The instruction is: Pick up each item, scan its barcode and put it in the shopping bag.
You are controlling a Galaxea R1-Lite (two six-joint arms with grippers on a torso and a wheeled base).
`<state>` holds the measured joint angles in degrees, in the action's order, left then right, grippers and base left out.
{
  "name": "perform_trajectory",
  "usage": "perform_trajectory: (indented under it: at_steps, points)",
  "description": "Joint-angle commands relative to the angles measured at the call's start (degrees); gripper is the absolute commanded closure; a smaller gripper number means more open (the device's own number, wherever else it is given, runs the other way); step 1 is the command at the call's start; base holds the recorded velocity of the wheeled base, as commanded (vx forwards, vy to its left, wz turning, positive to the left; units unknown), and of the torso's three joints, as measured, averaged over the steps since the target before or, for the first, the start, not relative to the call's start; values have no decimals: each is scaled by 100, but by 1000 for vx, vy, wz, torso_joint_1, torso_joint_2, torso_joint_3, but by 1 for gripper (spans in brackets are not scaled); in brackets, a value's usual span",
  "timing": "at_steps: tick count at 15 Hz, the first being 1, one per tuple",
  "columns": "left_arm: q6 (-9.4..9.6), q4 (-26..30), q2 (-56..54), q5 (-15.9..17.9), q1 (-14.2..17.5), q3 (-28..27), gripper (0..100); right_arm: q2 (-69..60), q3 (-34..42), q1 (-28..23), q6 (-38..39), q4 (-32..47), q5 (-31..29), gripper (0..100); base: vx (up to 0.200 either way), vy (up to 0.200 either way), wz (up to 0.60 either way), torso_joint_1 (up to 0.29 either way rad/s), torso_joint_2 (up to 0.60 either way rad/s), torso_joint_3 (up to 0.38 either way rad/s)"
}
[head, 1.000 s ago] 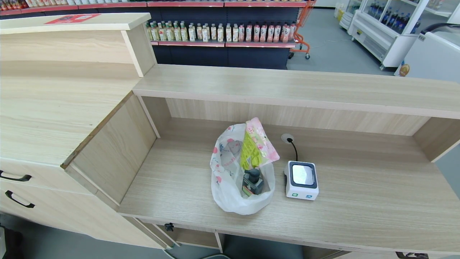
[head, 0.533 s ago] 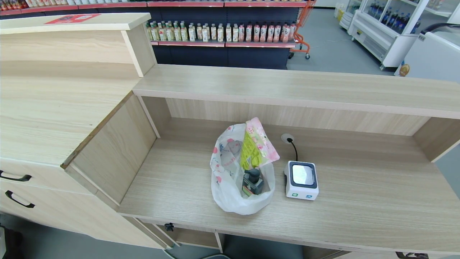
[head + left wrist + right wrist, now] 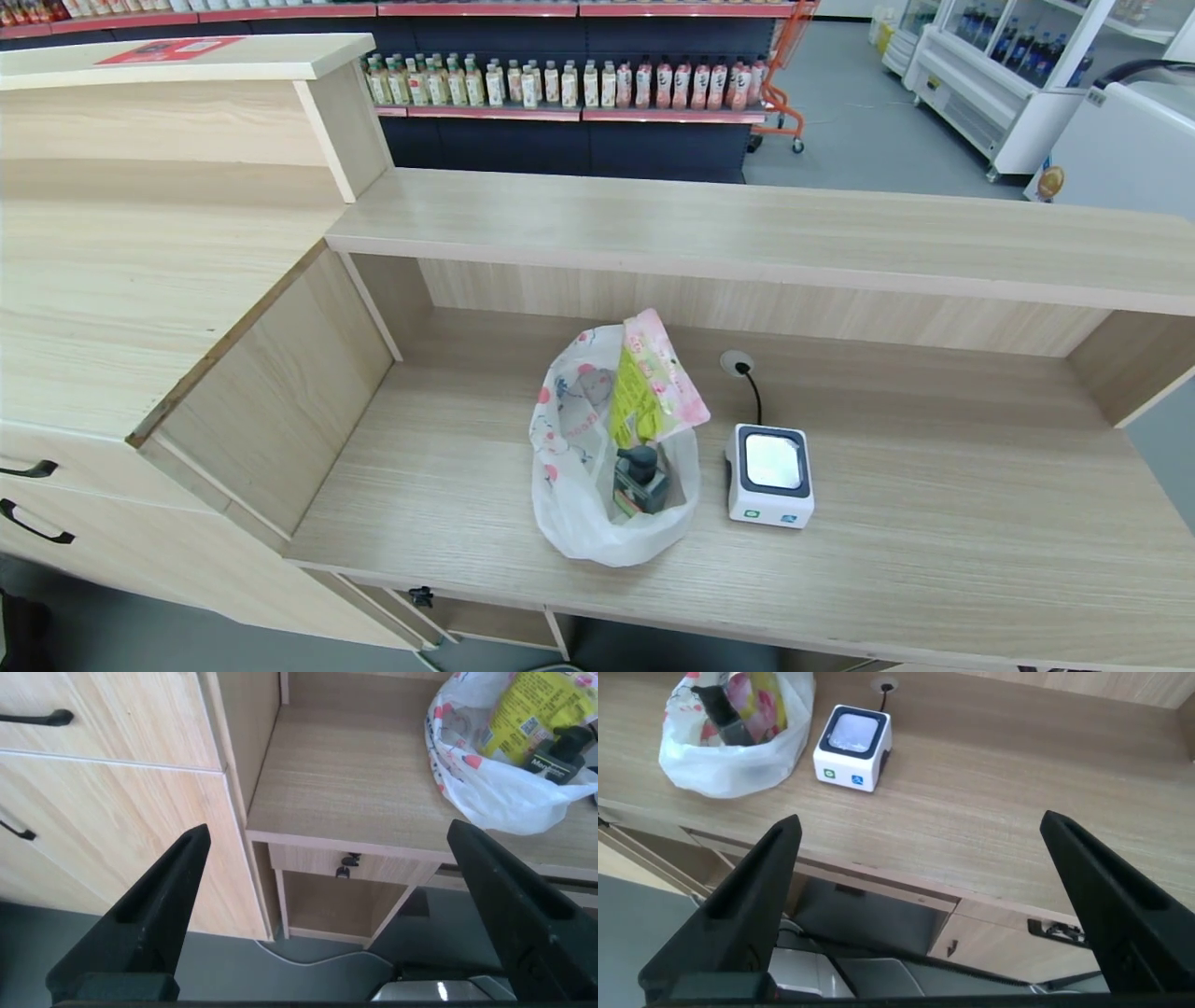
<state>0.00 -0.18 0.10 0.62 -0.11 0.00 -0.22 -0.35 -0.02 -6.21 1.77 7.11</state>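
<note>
The bag (image 3: 560, 467), white plastic with red and pink print, sits open-mouthed on the counter (image 3: 934, 523), just left of the scanner (image 3: 770, 476). In it, a pink and yellow-green packet (image 3: 649, 387) sticks up out of the mouth, and a dark bottle (image 3: 639, 476) with a black cap stands before it. The scanner's cable (image 3: 752, 397) runs back to a hole (image 3: 737, 361). The left gripper (image 3: 329, 835) and right gripper (image 3: 922, 826) hang off the counter's front edge, nearer the robot than the scanner, fingers spread wide and empty.
</note>
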Motion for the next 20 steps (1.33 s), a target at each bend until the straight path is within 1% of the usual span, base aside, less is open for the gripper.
perform_trajectory:
  at_steps: [1, 5, 8, 9, 10, 13, 20]
  points:
    - [0, 1, -10, -1, -7, 0, 0, 22, 0, -6, -4, -1, 1, 0, 0, -200, 0, 12, -2, -2]
    - [0, 1, -1, -1, -7, 0, 0, 22, 0, -6, -4, -1, 1, 0, 0, -200, 0, -1, -2, -1]
    - [-44, 1, -1, -9, -7, 0, 0, 22, 0, -6, -4, -1, 1, 0, 0, 0, 0, 0, 0, 0]
    - [0, 1, 17, -1, -7, 0, 0, 22, 0, -6, -4, -1, 1, 0, 0, 0, 0, 0, 0, 0]
    - [0, 1, 34, -1, -7, 0, 0, 22, 0, -6, -4, -1, 1, 0, 0, 0, 0, 0, 0, 0]
    - [-9, 1, 8, -1, -7, 0, 0, 22, 0, -6, 5, -1, 1, 0, 200, 0, 0, -1, -2, 1]
    - [-18, 1, -10, -9, -7, 0, 0, 22, 0, -6, 5, -1, 1, 0, 0, 0, 0, 0, 0, 0]
